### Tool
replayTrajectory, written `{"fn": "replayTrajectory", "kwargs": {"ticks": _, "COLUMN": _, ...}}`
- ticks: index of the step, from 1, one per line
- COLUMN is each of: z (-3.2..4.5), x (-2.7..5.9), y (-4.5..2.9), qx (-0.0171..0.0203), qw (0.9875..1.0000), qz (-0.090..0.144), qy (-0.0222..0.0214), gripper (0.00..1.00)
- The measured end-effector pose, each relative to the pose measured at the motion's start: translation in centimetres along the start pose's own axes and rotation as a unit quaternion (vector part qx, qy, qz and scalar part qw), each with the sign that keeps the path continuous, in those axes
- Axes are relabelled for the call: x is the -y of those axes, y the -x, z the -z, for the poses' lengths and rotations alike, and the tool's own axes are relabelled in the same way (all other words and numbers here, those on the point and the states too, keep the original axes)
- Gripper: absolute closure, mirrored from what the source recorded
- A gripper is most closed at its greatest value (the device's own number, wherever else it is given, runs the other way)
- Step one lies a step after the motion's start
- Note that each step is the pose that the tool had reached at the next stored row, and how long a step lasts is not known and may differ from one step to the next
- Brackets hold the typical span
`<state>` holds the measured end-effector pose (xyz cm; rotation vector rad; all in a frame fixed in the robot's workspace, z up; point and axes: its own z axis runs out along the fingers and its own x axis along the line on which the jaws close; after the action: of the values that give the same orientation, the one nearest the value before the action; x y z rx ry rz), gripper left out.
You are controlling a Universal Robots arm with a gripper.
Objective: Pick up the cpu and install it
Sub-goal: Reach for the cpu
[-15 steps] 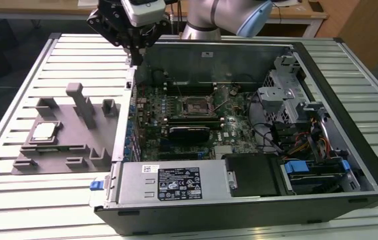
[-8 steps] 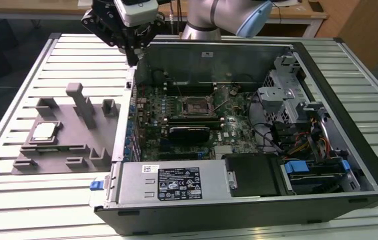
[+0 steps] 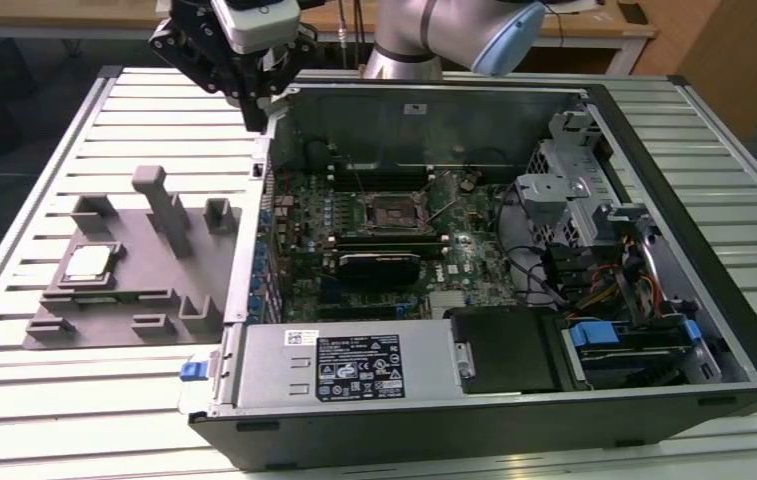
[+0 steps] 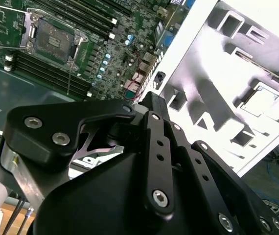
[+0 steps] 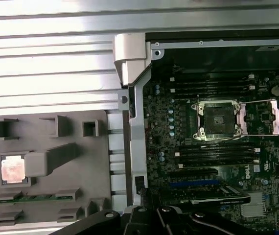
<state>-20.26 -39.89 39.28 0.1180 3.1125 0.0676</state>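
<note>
The cpu [image 3: 89, 262] is a small square chip with a pale metal top. It lies flat in a recess of the grey fixture [image 3: 151, 300] at the exterior view's left, beside the open computer case. It also appears in both wrist views as the cpu [image 5: 12, 169] [image 4: 263, 98]. The empty black socket [image 3: 392, 212] [image 5: 217, 119] [image 4: 54, 39] sits mid-motherboard with its metal bracket swung open. My gripper [image 3: 255, 112] [image 4: 147, 98] [image 5: 149, 213] hangs high over the case's rear left corner, shut on nothing, well away from both chip and socket.
The case's upright side wall [image 3: 261, 200] stands between fixture and motherboard. A tall grey post rises from the fixture beside the chip. A silver power supply [image 3: 351, 365] and a drive cage [image 3: 578, 190] fill the case's near and right sides. A slatted metal table [image 3: 31, 400] lies underneath.
</note>
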Motion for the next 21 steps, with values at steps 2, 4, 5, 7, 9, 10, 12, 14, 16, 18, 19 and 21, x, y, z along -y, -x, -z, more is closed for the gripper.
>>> {"fn": "replayTrajectory", "kwargs": {"ticks": 2, "z": 0.00, "x": 0.02, "y": -0.24, "qx": 0.0000, "qw": 1.0000, "qz": 0.000, "qy": 0.0000, "gripper": 0.89}}
{"fn": "replayTrajectory", "kwargs": {"ticks": 4, "z": 0.00, "x": 0.04, "y": -0.48, "qx": 0.0000, "qw": 1.0000, "qz": 0.000, "qy": 0.0000, "gripper": 0.89}}
{"fn": "replayTrajectory", "kwargs": {"ticks": 5, "z": 0.00, "x": 0.05, "y": -0.59, "qx": 0.0000, "qw": 1.0000, "qz": 0.000, "qy": 0.0000, "gripper": 0.89}}
{"fn": "replayTrajectory", "kwargs": {"ticks": 7, "z": 0.00, "x": 0.06, "y": -0.84, "qx": 0.0000, "qw": 1.0000, "qz": 0.000, "qy": 0.0000, "gripper": 0.89}}
{"fn": "replayTrajectory", "kwargs": {"ticks": 9, "z": 0.01, "x": 0.08, "y": -1.07, "qx": 0.0000, "qw": 1.0000, "qz": 0.000, "qy": 0.0000, "gripper": 0.89}}
{"fn": "replayTrajectory", "kwargs": {"ticks": 10, "z": 0.01, "x": 0.09, "y": -1.21, "qx": 0.0000, "qw": 1.0000, "qz": 0.000, "qy": 0.0000, "gripper": 0.89}}
{"fn": "replayTrajectory", "kwargs": {"ticks": 12, "z": 0.00, "x": 0.12, "y": -1.46, "qx": 0.0000, "qw": 1.0000, "qz": 0.000, "qy": 0.0000, "gripper": 0.89}}
{"fn": "replayTrajectory", "kwargs": {"ticks": 14, "z": 0.00, "x": 0.13, "y": -1.72, "qx": 0.0000, "qw": 1.0000, "qz": 0.000, "qy": 0.0000, "gripper": 0.89}}
{"fn": "replayTrajectory", "kwargs": {"ticks": 16, "z": 0.00, "x": 0.15, "y": -1.99, "qx": 0.0000, "qw": 1.0000, "qz": 0.000, "qy": 0.0000, "gripper": 0.89}}
{"fn": "replayTrajectory", "kwargs": {"ticks": 18, "z": -0.02, "x": 0.18, "y": -2.35, "qx": 0.0000, "qw": 1.0000, "qz": 0.000, "qy": 0.0000, "gripper": 0.89}}
{"fn": "replayTrajectory", "kwargs": {"ticks": 19, "z": -0.03, "x": 0.20, "y": -2.56, "qx": 0.0000, "qw": 1.0000, "qz": 0.000, "qy": 0.0000, "gripper": 0.89}}
{"fn": "replayTrajectory", "kwargs": {"ticks": 21, "z": -0.09, "x": 0.23, "y": -2.99, "qx": 0.0000, "qw": 1.0000, "qz": 0.000, "qy": 0.0000, "gripper": 0.89}}
